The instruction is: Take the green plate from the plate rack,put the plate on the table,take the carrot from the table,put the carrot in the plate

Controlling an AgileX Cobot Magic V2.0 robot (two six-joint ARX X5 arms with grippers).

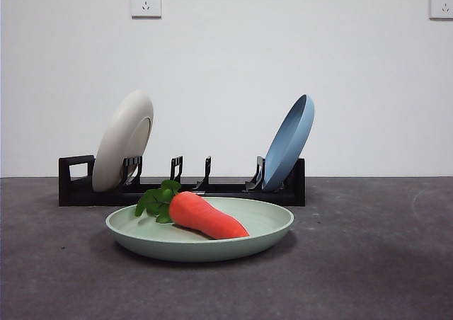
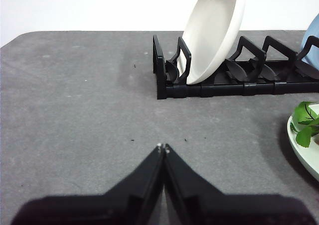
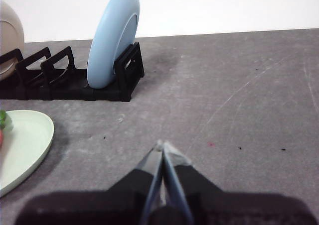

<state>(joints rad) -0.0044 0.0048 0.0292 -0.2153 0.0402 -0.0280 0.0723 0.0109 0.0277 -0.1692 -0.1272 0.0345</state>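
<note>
The green plate lies flat on the table in front of the plate rack. The carrot lies in the plate, leaves pointing left. The plate's edge shows in the left wrist view with the carrot's leaves, and in the right wrist view. My left gripper is shut and empty over bare table, left of the plate. My right gripper is shut and empty over bare table, right of the plate. Neither gripper shows in the front view.
The rack holds a cream-white plate at its left end and a blue plate at its right end, both upright and leaning. Its middle slots are empty. A white wall stands behind the table.
</note>
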